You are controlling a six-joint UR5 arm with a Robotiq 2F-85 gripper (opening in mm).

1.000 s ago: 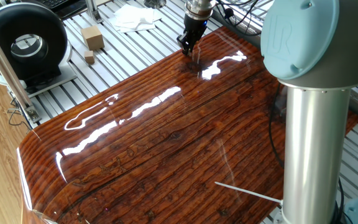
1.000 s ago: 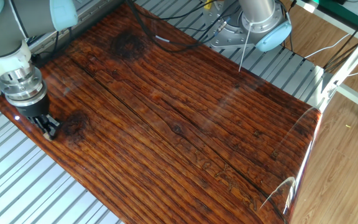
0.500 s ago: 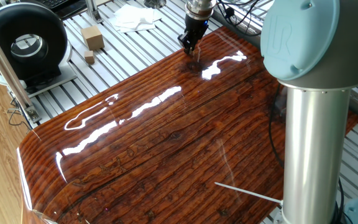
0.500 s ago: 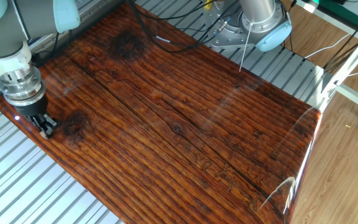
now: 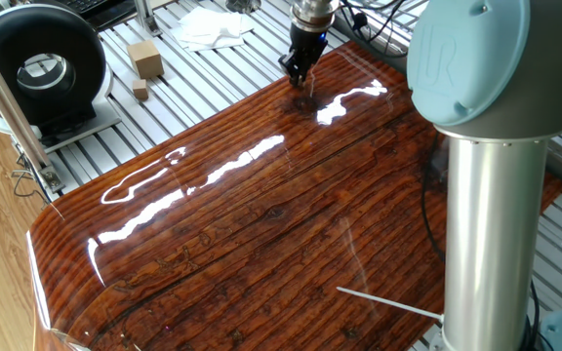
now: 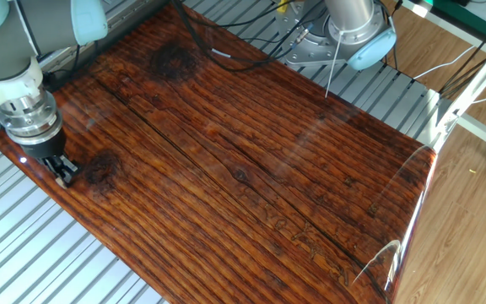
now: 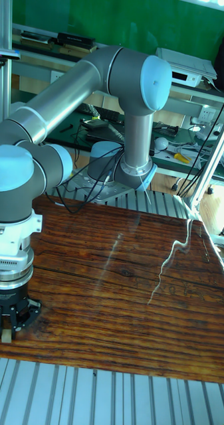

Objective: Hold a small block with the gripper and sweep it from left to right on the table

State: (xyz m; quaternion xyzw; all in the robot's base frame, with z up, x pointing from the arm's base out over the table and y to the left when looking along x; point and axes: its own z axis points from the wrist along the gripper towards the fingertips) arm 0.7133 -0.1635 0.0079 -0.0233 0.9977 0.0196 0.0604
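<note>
The gripper point(image 6: 61, 173) sits at the surface's point(image 6: 251, 160) left edge in the other fixed view, jaws clenched on the block point(image 6: 60, 180), low against the wood. The grasp looks done; the whole sweep remains.

A robotics lab or test cell is indicated. A grey and light-blue industrial arm point(image 7: 85, 80) is bolted by its base to a grey slatted aluminium base point(image 5: 203, 83), on which a glossy reddish-brown table point(image 6: 251, 160) is laid. Aluminium framing posts point(image 6: 471, 93) are seen at the table's edge, with what appears to be a clear panel beside them. Black cables point(image 7: 92, 179) are run across the slats behind the table. Beyond the table in the tall fixed view, a bench point(image 7: 185, 156) loaded with equipment boxes and tools is set before a green wall point(image 7: 125, 20). Left of the table, a black round fan-like unit point(image 5: 42, 68) is parked on the slats.
</note>
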